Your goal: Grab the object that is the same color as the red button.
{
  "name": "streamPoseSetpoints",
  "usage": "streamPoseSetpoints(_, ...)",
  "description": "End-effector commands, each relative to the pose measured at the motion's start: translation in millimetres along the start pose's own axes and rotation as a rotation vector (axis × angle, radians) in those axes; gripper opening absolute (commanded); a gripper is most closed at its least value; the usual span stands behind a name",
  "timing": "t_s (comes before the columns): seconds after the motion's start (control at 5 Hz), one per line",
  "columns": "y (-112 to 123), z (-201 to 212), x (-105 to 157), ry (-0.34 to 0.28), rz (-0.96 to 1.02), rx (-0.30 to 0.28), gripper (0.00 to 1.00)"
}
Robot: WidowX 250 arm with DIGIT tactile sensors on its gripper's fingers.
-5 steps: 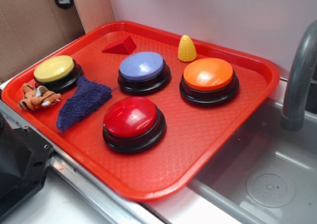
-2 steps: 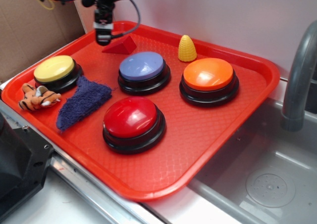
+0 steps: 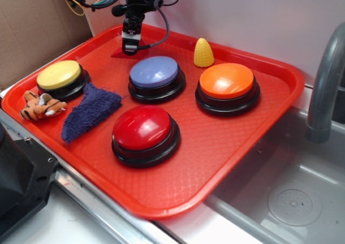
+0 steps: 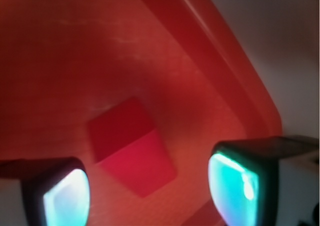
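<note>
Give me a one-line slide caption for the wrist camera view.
Open gripper poised above the red wedge block on the red tray, fingers on either side.

Exterior view: looks down at a slant from the near corner of the red tray (image 3: 259, 163), taking in the whole tray, the sink beside it and the wall behind; the pincer (image 3: 130, 48) hangs at the tray's far side.
Exterior distance: moderately far, every button in frame.
Wrist view: rides on the pincer (image 4: 150, 191) and looks down at a slant past its two fingertips (image 4: 235, 186), which fill the lower corners.
Wrist distance: very close and blurred.
Shared part: the red wedge block (image 4: 130, 146) below the pincer, mostly hidden behind it in the exterior view (image 3: 116, 54), and the tray's far rim (image 4: 225, 71).
</note>
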State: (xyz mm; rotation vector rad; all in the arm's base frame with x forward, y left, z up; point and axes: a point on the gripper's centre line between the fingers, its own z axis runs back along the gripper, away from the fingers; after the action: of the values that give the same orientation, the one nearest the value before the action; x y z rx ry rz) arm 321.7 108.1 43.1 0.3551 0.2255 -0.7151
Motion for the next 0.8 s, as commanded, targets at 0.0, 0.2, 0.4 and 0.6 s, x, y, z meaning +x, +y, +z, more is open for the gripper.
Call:
streamPoseSetpoints(0.0,-1.3,-2.8,-11.7,0.026,-0.182,-0.088,1.0)
streamPoseSetpoints(0.2,-8.8,-8.4,-5.6,0.008,-0.195,-0.11,1.0)
streamPoseSetpoints(0.4,-2.8,-15.5,13.7,-0.078,-0.047,-0.085,1.0)
streamPoseSetpoints(0.6,7.5,-28.1,24.2,-0.094,0.054,-0.058,1.0)
